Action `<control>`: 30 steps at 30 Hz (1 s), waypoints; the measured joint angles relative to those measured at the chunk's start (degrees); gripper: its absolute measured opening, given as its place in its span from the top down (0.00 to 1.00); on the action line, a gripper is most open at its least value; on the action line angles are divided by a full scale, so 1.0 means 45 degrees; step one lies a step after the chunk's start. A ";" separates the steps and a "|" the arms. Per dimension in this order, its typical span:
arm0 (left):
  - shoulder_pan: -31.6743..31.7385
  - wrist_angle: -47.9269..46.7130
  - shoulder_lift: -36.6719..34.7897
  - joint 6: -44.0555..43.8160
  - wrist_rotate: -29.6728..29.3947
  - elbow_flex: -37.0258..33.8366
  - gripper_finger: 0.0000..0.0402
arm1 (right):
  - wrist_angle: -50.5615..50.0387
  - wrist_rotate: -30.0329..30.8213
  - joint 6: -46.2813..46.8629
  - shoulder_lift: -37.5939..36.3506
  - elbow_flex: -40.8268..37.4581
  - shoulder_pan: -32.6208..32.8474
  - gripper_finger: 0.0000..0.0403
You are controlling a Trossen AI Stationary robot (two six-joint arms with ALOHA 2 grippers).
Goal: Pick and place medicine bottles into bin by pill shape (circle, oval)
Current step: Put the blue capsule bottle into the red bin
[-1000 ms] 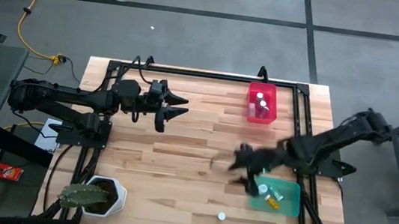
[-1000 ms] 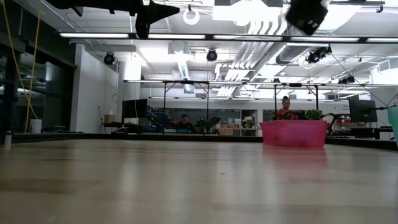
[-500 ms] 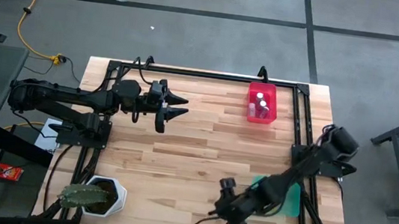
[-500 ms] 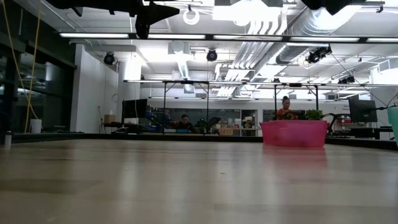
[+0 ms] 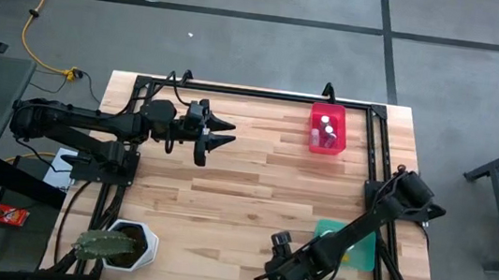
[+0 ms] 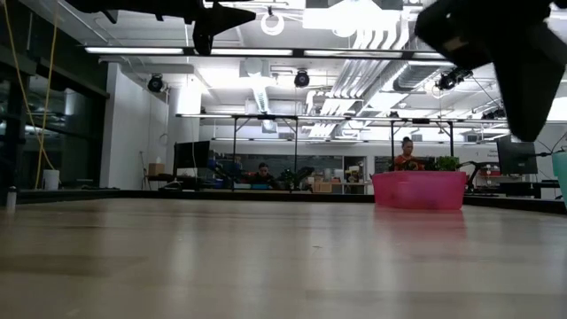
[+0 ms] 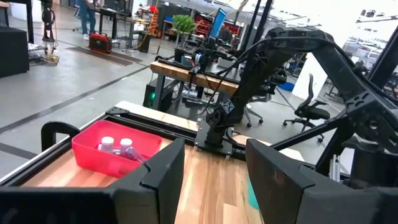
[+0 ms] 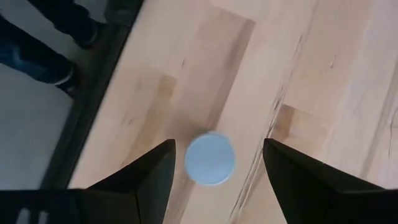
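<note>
A small bottle with a white round cap (image 8: 209, 158) stands upright on the wood table near its front edge. My right gripper (image 8: 218, 149) hangs above it, open, one finger on each side of the cap and touching nothing. In the high view this gripper (image 5: 284, 268) hides the bottle. The red bin (image 5: 327, 130) at the far right holds two or three bottles (image 7: 115, 146). My right arm partly covers the teal bin (image 5: 364, 252) and hides most of its contents. My left gripper (image 5: 230, 132) waits open and empty over the far left-centre of the table.
A white pot with a cactus (image 5: 120, 243) stands at the near left corner. A black frame (image 5: 374, 164) runs round the table's edges. A person's legs (image 8: 37, 43) show beyond the table's front edge. Bare wood lies between the arms.
My right gripper has swung from beside the teal bin toward the table's near edge and has come down over the lone bottle, covering it in the high view. Its arm now lies across the teal bin.
</note>
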 joint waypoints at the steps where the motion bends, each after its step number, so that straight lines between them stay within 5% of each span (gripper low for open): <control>1: 0.0000 0.0002 0.0000 0.0000 0.0000 0.0000 0.61 | 0.0009 0.0045 -0.0006 0.0085 0.0000 0.0000 0.41; 10: 0.0000 0.0000 0.0000 0.0000 0.0005 -0.0002 0.61 | -0.0032 0.0036 0.0105 0.0303 0.0000 0.0000 0.43; 30: -0.0004 0.0000 0.0000 0.0000 0.0000 0.0000 0.61 | -0.1481 0.0012 0.0216 -0.0275 -0.0447 -0.0051 0.76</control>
